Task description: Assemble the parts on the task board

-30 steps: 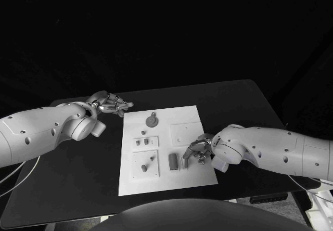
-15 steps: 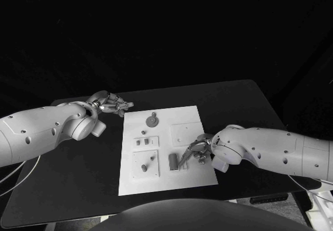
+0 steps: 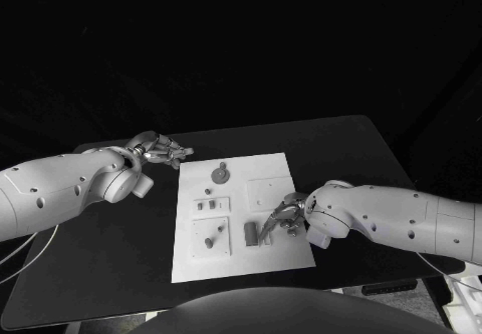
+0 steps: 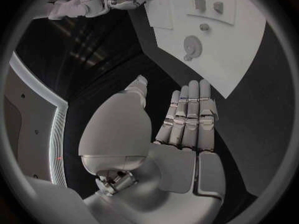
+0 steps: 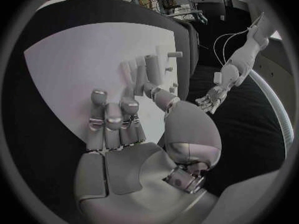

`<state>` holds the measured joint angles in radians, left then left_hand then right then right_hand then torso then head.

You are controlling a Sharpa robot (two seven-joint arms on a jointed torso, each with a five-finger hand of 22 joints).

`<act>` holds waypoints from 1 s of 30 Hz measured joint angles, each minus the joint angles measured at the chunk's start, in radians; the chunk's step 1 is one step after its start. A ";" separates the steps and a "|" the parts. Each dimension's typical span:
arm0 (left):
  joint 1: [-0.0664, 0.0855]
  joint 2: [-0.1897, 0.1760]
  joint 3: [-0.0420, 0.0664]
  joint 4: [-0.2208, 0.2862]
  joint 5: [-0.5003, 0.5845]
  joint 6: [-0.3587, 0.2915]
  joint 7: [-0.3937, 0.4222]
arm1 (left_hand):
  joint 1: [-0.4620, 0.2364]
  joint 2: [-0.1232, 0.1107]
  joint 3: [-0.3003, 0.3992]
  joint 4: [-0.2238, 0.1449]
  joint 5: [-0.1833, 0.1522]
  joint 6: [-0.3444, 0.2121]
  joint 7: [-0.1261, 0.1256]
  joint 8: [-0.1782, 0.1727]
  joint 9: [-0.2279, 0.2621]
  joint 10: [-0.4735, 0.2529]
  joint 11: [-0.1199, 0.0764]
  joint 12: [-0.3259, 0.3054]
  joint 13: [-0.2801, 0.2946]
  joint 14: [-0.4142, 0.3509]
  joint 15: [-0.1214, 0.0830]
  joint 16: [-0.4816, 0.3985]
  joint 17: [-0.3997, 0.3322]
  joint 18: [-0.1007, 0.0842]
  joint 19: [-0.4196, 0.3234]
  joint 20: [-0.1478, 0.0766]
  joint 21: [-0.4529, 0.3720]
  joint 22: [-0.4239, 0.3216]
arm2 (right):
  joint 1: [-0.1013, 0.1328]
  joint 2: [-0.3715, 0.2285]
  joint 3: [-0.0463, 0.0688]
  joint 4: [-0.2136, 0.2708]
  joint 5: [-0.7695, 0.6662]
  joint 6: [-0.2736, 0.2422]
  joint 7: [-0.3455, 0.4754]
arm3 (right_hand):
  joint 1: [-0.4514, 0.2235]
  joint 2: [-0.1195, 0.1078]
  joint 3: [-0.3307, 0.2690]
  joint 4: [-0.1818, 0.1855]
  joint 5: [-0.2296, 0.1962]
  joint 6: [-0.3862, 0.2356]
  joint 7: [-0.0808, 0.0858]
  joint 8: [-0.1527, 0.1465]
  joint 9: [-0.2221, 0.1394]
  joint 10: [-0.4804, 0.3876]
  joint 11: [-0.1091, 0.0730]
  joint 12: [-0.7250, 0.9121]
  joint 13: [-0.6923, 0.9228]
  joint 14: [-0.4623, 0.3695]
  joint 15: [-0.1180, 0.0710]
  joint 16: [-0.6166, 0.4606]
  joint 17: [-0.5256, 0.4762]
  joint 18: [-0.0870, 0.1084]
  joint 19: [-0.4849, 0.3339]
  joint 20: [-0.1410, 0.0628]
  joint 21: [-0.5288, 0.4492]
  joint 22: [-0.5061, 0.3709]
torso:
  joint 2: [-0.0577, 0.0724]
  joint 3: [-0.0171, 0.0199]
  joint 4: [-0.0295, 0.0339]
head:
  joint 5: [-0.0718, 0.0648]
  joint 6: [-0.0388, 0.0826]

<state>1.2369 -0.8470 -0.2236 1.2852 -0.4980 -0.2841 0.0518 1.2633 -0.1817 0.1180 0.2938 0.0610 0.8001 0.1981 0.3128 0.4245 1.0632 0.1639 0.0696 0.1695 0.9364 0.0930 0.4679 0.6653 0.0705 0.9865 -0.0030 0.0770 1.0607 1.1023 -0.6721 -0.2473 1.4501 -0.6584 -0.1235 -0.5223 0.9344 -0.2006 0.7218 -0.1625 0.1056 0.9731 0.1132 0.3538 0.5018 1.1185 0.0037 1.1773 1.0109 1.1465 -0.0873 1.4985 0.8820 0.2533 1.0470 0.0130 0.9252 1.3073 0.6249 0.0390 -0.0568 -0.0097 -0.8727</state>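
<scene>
1. The right hand (image 3: 285, 217) hovered over the task board (image 3: 283, 257) near its right edge, fingers curled toward two upright-lying oblong parts (image 3: 257, 233); whether it pinched one could not be told.
2. The left hand (image 3: 159, 150), flat and empty, lay off the board's far left corner.
3. No writing was legible.

In the head view the right hand (image 3: 284, 217), at the lower right of the white board (image 3: 236, 250), covers the board beneath it, and whether its fingers touch the slanted grey piece (image 3: 267, 233) just beside them cannot be told. The small grey parts (image 3: 208, 204) at the middle left of the board are too small to make out their shapes. The left hand (image 3: 161, 151), at the upper left over the counter (image 3: 341, 146), has its fingers bunched too small to read, and both arms are cut off by the frame's side edges.
</scene>
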 measured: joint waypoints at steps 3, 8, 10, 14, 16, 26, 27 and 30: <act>0.000 0.000 0.000 0.000 0.000 0.000 -0.001 | 0.000 0.000 0.000 0.000 0.000 0.000 0.000 0.000 0.000 0.000 0.000 0.000 0.000 0.000 0.000 0.000 0.000 0.000 0.000 0.000 0.000 0.000 | 0.000 0.001 0.000 0.000 -0.013 0.000 0.001 | 0.021 0.021 -0.006 -0.013 0.000 0.000 0.000 0.000 0.000 0.000 0.000 0.007 0.000 0.000 0.000 0.000 0.000 0.000 0.000 0.000 0.000 0.000 | 0.000 0.0000 0.0000 | -0.001 0.000; 0.000 -0.001 0.000 0.001 -0.001 0.001 -0.002 | 0.000 0.000 0.000 0.000 0.000 0.000 0.000 0.000 -0.001 0.000 0.000 0.000 0.000 0.000 0.000 0.000 0.000 0.000 0.000 0.000 0.000 0.000 | 0.000 0.002 0.000 0.003 -0.053 -0.007 0.002 | 0.031 0.046 -0.014 -0.031 0.000 0.000 0.000 0.000 0.001 0.000 0.000 0.007 0.000 -0.001 0.001 0.000 0.001 0.000 0.000 0.000 0.000 0.000 | 0.000 0.0001 -0.0001 | -0.001 0.000; 0.000 -0.001 0.000 0.001 -0.002 0.001 -0.002 | 0.000 0.000 0.000 0.000 0.000 0.000 0.000 0.000 -0.001 0.000 0.000 0.000 0.000 0.000 0.000 0.000 0.000 0.000 0.000 0.000 0.000 0.000 | 0.000 0.002 0.000 0.005 -0.070 -0.011 0.003 | 0.029 0.048 -0.014 -0.034 0.000 -0.002 -0.002 0.000 0.001 0.000 0.000 0.007 0.000 -0.001 0.001 0.000 0.001 0.000 0.000 0.000 0.000 0.000 | 0.000 0.0001 -0.0001 | -0.001 0.000; 0.001 -0.001 0.000 0.001 -0.003 0.001 -0.002 | 0.000 0.000 0.000 0.000 0.000 0.000 0.000 0.000 -0.001 0.000 0.000 0.000 0.000 0.000 0.000 0.000 0.000 0.000 0.000 0.000 0.000 0.000 | 0.000 0.003 0.000 0.008 -0.098 -0.019 0.006 | 0.037 0.056 -0.015 -0.046 0.000 -0.002 -0.002 0.000 0.001 0.000 0.000 0.007 -0.002 -0.001 0.002 0.000 0.001 -0.001 -0.001 0.000 0.000 0.000 | 0.000 0.0001 -0.0001 | -0.002 0.000; 0.001 -0.002 0.000 0.001 -0.003 0.001 -0.003 | 0.000 0.000 0.000 0.000 0.000 0.000 0.000 0.000 -0.001 0.000 0.000 0.000 0.000 0.000 0.000 0.000 0.000 0.000 0.000 0.000 0.000 0.000 | 0.000 0.004 0.000 0.009 -0.109 -0.022 0.007 | 0.037 0.056 -0.015 -0.049 0.000 -0.002 -0.002 0.000 0.001 0.000 0.000 0.007 -0.002 -0.001 0.002 0.000 0.001 -0.001 -0.002 0.002 0.000 0.000 | 0.000 0.0001 -0.0001 | -0.002 0.000; 0.001 -0.002 0.000 0.000 -0.004 0.003 -0.005 | 0.000 0.000 -0.003 0.003 0.000 0.000 0.000 0.000 -0.001 0.000 0.000 0.000 0.000 0.000 0.000 0.000 0.000 0.000 0.000 0.000 0.000 0.000 | 0.000 0.013 0.000 0.010 -0.140 -0.028 0.011 | 0.030 0.063 -0.018 -0.052 0.000 -0.002 -0.002 0.000 0.000 0.000 0.000 0.007 -0.004 -0.002 0.003 0.000 0.001 -0.005 -0.002 0.002 0.000 0.000 | 0.000 0.0001 0.0000 | -0.003 0.000; 0.001 -0.002 0.000 0.000 -0.005 0.003 -0.005 | 0.000 0.000 -0.003 0.003 0.000 0.000 0.000 0.000 -0.001 0.000 0.000 0.000 0.000 0.000 0.000 0.000 0.000 0.000 0.000 0.000 0.000 0.000 | 0.000 0.013 0.000 0.009 -0.142 -0.028 0.011 | 0.030 0.062 -0.018 -0.051 0.000 -0.002 -0.002 -0.001 0.000 0.000 0.000 0.007 -0.004 -0.002 0.003 0.000 0.001 -0.005 -0.002 0.002 0.000 0.000 | 0.000 0.0001 0.0000 | -0.003 0.000; 0.001 -0.002 0.000 0.000 -0.005 0.003 -0.006 | 0.000 0.000 -0.003 0.003 0.000 0.000 0.000 0.000 -0.001 0.000 0.000 0.000 0.000 0.000 0.000 0.000 0.000 0.000 0.000 0.000 0.000 0.000 | 0.000 0.015 0.000 0.009 -0.149 -0.027 0.009 | -0.001 0.059 -0.024 -0.031 0.000 -0.002 -0.002 -0.001 -0.002 0.000 0.000 0.007 -0.006 -0.002 0.003 0.000 0.000 -0.005 -0.002 0.002 0.000 0.000 | 0.000 -0.0001 0.0001 | -0.004 0.000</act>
<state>1.2377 -0.8493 -0.2237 1.2854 -0.5034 -0.2807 0.0462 1.2633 -0.1817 0.1154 0.2964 0.0610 0.8001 0.1981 0.3128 0.4237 1.0632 0.1639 0.0696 0.1695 0.9364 0.0930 0.4680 0.6652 0.0706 0.9865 -0.0030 0.0770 1.0607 1.1028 -0.6569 -0.2470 1.4594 -0.8070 -0.1508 -0.5131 0.9336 -0.1411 0.6982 -0.1938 0.1054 0.9714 0.1113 0.3533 0.4999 1.1187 0.0036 1.1840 1.0047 1.1442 -0.0842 1.4985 0.8823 0.2484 1.0452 0.0147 0.9252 1.3073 0.6249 0.0389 -0.0567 -0.0132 -0.8727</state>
